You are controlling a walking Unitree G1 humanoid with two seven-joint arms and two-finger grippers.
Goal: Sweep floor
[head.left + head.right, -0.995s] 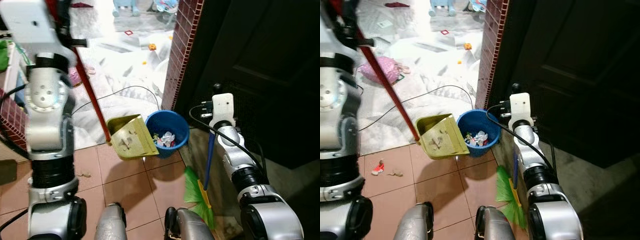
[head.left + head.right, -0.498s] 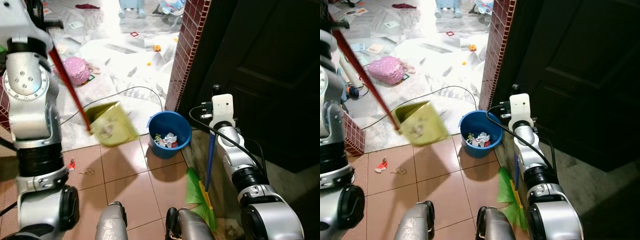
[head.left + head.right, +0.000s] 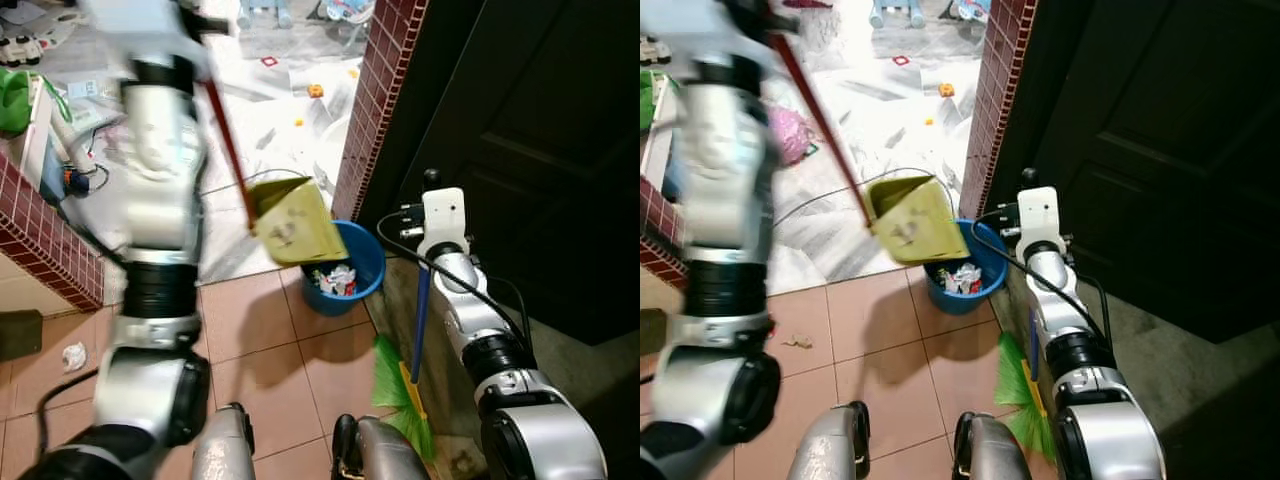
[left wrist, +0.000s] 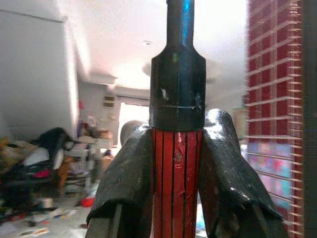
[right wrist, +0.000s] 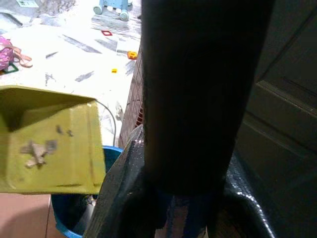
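Two tools. Dustpan (image 3: 293,222), light rigid plastic, tipped over bin (image 3: 352,270): left claw (image 4: 177,163) clamps its red handle. Broom (image 3: 410,375), at 4 o'clock: right claw (image 5: 185,198) clamps its shaft.

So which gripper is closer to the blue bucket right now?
Right. The right gripper grips the broom handle just beside the blue bucket; the left gripper clamps the dustpan's red handle high above, farther away.

A lived-in home: toys (image 3: 316,91) litter the floor (image 3: 270,330) (pale marble) beside a dark door (image 3: 520,150).
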